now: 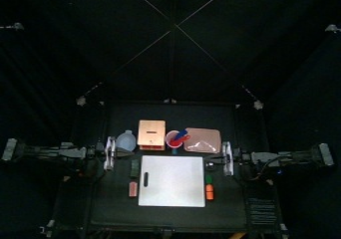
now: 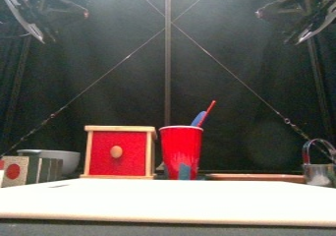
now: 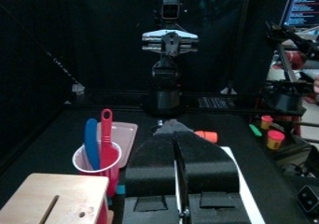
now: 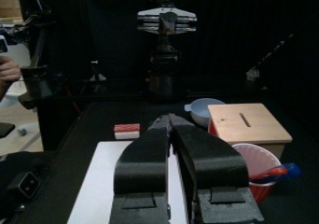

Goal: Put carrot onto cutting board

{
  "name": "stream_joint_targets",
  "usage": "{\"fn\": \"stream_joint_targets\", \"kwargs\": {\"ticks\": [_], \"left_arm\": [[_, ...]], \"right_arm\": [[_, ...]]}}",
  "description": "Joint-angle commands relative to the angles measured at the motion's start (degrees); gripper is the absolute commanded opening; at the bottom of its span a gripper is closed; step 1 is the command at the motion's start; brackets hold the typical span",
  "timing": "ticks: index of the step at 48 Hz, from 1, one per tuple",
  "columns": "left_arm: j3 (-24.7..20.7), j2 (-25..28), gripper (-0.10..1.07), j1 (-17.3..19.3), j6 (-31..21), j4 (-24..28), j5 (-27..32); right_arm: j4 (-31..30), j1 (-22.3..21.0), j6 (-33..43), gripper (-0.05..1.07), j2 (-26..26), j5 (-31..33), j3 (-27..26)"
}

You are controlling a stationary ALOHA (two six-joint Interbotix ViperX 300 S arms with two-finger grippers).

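The white cutting board (image 1: 173,181) lies flat at the table's front middle. The carrot (image 1: 209,191), a tiny bright orange piece, rests on the black table just off the board's right edge. It also shows past the board in the left wrist view as the carrot (image 3: 206,135). My left gripper (image 1: 112,151) hovers off the board's back left corner with its jaws shut and nothing in them (image 3: 174,125). My right gripper (image 1: 226,155) mirrors it at the back right corner, also shut and empty (image 4: 173,120). Both are well apart from the carrot.
A duller red-orange piece (image 1: 134,188) lies left of the board. Behind the board stand a tan wooden box (image 1: 152,135), a red cup (image 1: 177,138) holding utensils, a pink tray (image 1: 204,138) and a pale bowl (image 1: 126,140). A small metal pail sits at the right.
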Motion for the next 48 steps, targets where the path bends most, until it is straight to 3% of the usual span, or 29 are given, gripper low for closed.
{"fn": "stream_joint_targets", "kwargs": {"ticks": [1,5,9,21,29,35,40,48], "left_arm": [[0.44,0.97,-0.04,0.79,0.44,0.26,-0.79],[0.88,0.97,-0.03,0.7,0.35,0.35,-0.97],[1.32,0.88,-0.01,0.7,0.44,0.35,-0.97],[3.87,0.97,-0.01,0.7,0.0,0.0,-3.16],[3.78,0.88,0.0,0.7,0.26,0.09,-3.6],[4.04,0.97,0.0,0.7,0.09,0.09,-3.69],[4.48,0.97,0.0,0.62,-0.18,-0.09,-3.78],[4.75,0.97,0.0,0.44,-0.18,-1.93,-4.04]], "right_arm": [[0.88,0.88,0.62,0.0,1.58,0.53,-0.18],[3.52,1.23,2.46,0.02,2.72,4.04,-0.44],[8.61,1.14,5.89,0.06,4.66,11.69,-1.41],[20.48,-0.88,20.3,0.09,9.23,42.71,-5.98],[20.48,-1.58,36.04,0.09,11.69,57.3,-7.65],[17.23,-0.53,49.75,0.11,13.18,61.35,-7.38],[14.59,3.08,58.45,0.17,14.33,61.35,-6.68],[11.78,10.2,69.08,0.42,16.26,58.97,-5.98]]}}
